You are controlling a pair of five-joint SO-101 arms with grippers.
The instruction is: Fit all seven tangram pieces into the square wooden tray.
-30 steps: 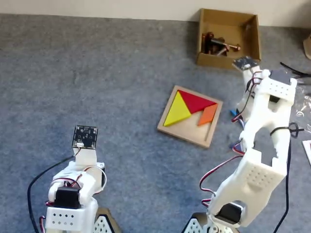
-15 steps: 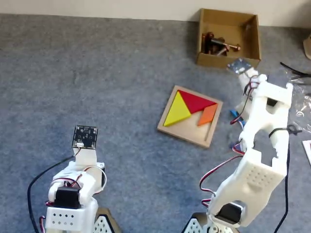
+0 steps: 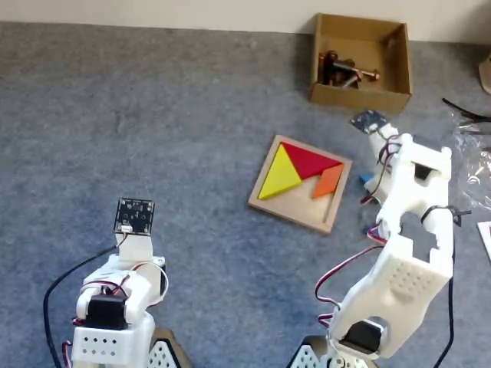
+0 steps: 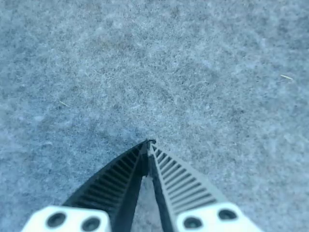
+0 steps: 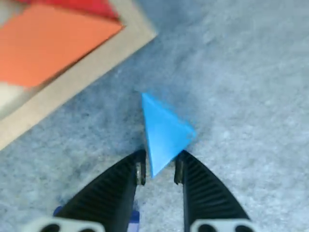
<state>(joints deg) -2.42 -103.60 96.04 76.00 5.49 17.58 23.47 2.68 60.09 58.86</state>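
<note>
The square wooden tray [image 3: 316, 217] lies tilted on the grey carpet, right of centre. It holds a yellow triangle [image 3: 279, 175], a red triangle [image 3: 311, 160] and an orange piece [image 3: 328, 182]. My right gripper [image 5: 158, 167] is shut on a small blue triangle [image 5: 164, 131], just off the tray's corner [image 5: 104, 55] over carpet. From above, this blue triangle [image 3: 365, 181] peeks out beside the right arm, close to the tray's right edge. My left gripper [image 4: 147, 146] is shut on nothing, pointing down at bare carpet at the lower left.
A cardboard box [image 3: 396, 67] with small parts stands behind the tray. Cables and plastic wrap [image 3: 474, 146] lie at the right edge. The left arm's camera board [image 3: 134, 215] sits at the lower left, with wide open carpet to the left of the tray.
The right arm's wrist has swung left toward the tray's right edge, to the blue triangle. The left arm has stayed still.
</note>
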